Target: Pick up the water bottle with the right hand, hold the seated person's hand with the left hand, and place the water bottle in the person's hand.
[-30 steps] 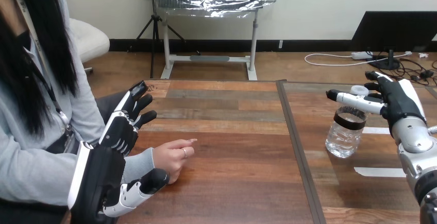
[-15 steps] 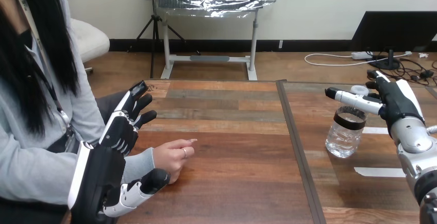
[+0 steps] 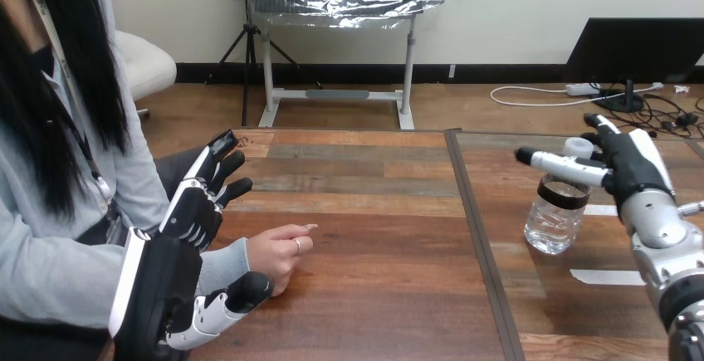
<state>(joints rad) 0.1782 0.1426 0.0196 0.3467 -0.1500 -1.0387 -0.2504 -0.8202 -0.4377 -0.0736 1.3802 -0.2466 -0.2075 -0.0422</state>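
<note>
A clear water bottle (image 3: 555, 213) with a dark band and white cap stands upright on the right part of the table. My right hand (image 3: 628, 164) hovers open just right of its top, the thumb reaching over the bottle's neck without closing on it. The person's hand (image 3: 280, 254) rests on the table at the left, loosely curled, one finger pointing right. My left hand (image 3: 193, 226) is open at that wrist: its fingers stand straight above the grey sleeve and its thumb lies below the wrist, not curled round it.
A dark seam (image 3: 480, 236) runs front to back, dividing the wooden table (image 3: 374, 212). Two white tape strips (image 3: 603, 276) lie on the right section near the bottle. The person's torso sits against the table's left edge.
My right hand has shifted slightly left, bringing the thumb further over the bottle's top. The left hand and the person's hand have not moved.
</note>
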